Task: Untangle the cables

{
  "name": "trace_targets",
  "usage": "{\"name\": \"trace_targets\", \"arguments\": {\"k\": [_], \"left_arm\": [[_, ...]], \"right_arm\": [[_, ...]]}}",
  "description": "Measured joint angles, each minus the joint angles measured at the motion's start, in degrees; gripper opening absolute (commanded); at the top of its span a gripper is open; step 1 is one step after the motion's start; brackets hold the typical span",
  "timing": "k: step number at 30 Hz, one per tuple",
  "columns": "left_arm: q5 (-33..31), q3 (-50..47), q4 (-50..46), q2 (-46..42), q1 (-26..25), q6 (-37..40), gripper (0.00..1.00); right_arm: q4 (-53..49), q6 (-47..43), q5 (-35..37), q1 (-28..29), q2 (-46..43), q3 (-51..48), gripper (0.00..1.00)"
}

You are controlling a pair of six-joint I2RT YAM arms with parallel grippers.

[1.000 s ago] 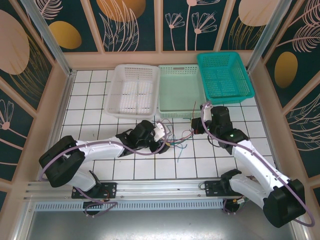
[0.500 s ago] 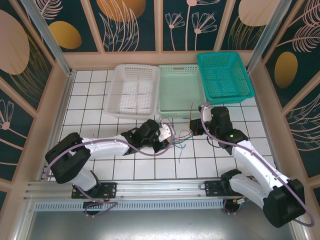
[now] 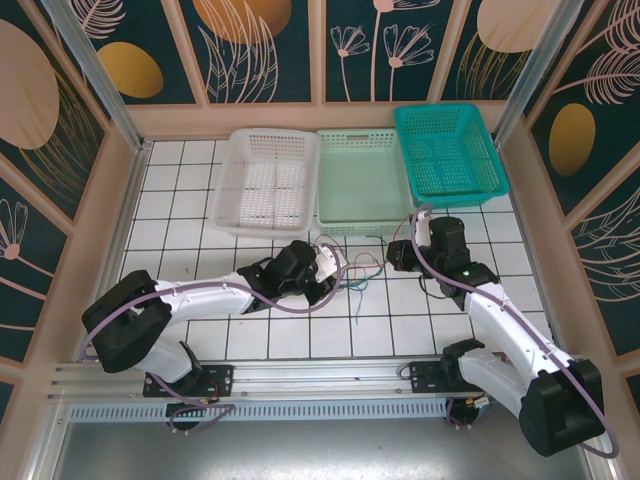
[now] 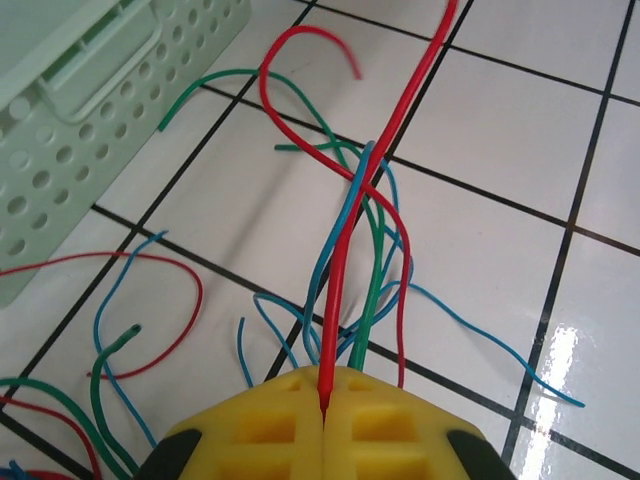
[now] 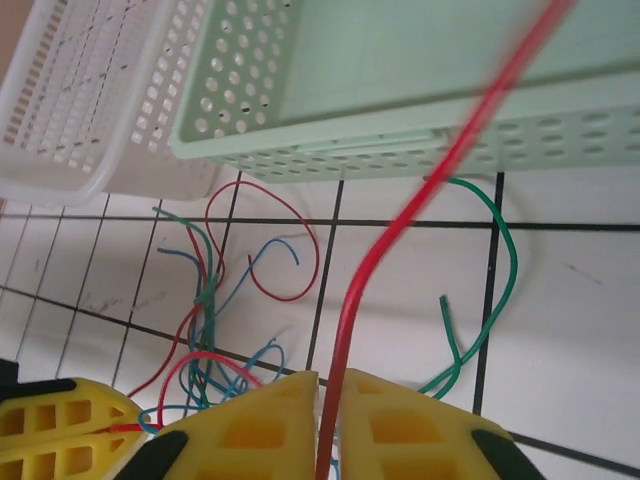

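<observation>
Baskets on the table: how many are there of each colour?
white basket: 1
light green basket: 1
teal basket: 1
Total: 3 baskets

I log the white-tiled table: white basket, green basket and teal basket along the far edge, cables tangled mid-surface.
</observation>
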Motion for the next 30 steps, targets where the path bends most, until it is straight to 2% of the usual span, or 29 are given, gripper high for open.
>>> {"name": "trace_targets", "arguments": {"k": [2,4,5,10,14,18,21,30], "left_arm": [[-0.1,-0.1,-0.5,0.0,0.0,-1.0,0.0],[-0.2,-0.1,-0.9,0.1,0.0,-1.6,0.0],[-0.4,-0.1,-1.2,0.2,0.0,-2.0,0.0],[-2.6,0.3,-3.4,1.8,0.0,-3.4,0.0],[-3.6,3.0,-6.1,4.1,0.0,-4.5,0.0],[-3.5,4.7,-6.3,4.8,0.0,-5.8,0.0],[-3.1,4.9,-6.3,4.8,0.0,-6.5,0.0],[-1.1,4.9,-6.2,4.8,0.0,-7.4,0.0]], "right_arm": [[-0.1,0.3,0.0,-0.1,0.0,-0.1,0.29],[-0.3,0.8,0.2,-0.2,0.0,-0.1,0.48],[-0.5,0.9,0.5,-0.3,0.0,-0.2,0.51],[-0.8,1.0,0.7,-0.4,-2.4,-1.3,0.53],[-0.3,0.9,-0.4,0.0,-6.0,-2.3,0.46],[2.1,1.1,-1.8,4.2,-7.2,-3.9,0.39],[6.0,1.9,-2.6,8.1,-6.6,-7.2,0.37],[22.4,7.1,-2.7,15.3,-0.4,-16.0,0.46]]}}
